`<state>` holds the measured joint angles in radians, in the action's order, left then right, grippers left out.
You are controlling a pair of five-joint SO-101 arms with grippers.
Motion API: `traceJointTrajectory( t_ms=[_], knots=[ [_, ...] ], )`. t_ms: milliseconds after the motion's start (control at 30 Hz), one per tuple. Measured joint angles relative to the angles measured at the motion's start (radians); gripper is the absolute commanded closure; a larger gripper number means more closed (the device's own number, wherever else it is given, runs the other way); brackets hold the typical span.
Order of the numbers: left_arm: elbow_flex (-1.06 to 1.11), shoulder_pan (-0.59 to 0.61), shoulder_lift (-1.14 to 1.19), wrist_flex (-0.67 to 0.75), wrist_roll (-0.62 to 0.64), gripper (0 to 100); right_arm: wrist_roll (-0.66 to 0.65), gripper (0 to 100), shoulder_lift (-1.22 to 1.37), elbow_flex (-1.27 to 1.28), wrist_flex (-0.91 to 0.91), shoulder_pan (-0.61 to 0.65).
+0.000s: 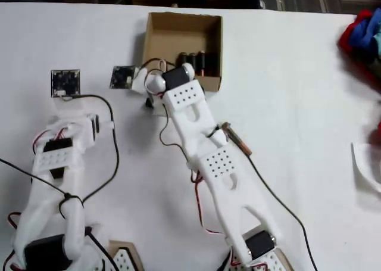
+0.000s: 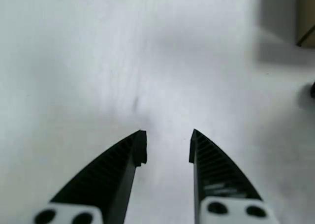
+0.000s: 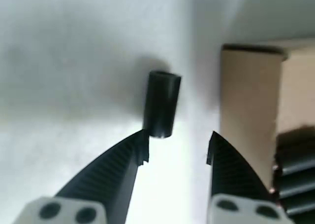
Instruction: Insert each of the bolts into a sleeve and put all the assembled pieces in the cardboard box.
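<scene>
Your right gripper (image 3: 177, 145) hangs low over the white surface (image 3: 74, 47) with its jaws partly spread and nothing between them. A black sleeve (image 3: 162, 103) sits just ahead, its near end almost at the tip of one jaw, though you cannot tell from here whether it stands or lies. The cardboard box (image 3: 251, 101) is just beside the sleeve without touching it, and dark assembled pieces (image 3: 295, 170) rest inside it. From the high view the right arm stretches to the box's near left corner, and the pieces are lined up along its near wall. Your left gripper (image 2: 167, 145) is also open and holds nothing, poised over bare surface well to the left of the box
</scene>
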<state>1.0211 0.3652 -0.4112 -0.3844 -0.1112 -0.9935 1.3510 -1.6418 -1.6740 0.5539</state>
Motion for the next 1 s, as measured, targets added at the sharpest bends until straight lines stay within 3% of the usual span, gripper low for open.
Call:
traceJointTrajectory(
  t_ms=[233, 567, 767, 1000],
  knots=[
    [0.000, 0.000, 0.000, 0.000, 0.000, 84, 0.087, 80.8, 0.021, 0.000, 0.084, 0.014],
    [0.000, 0.000, 0.000, 0.000, 0.000, 84, 0.097, 81.0, 0.097, -0.003, 0.169, 0.055],
    [0.000, 0.000, 0.000, 0.000, 0.000, 84, 0.097, 98.5, 0.098, -0.003, 0.163, 0.055],
    [0.000, 0.000, 0.000, 0.000, 0.000, 84, 0.103, 91.6, 0.098, -0.028, 0.068, 0.052]
  ],
)
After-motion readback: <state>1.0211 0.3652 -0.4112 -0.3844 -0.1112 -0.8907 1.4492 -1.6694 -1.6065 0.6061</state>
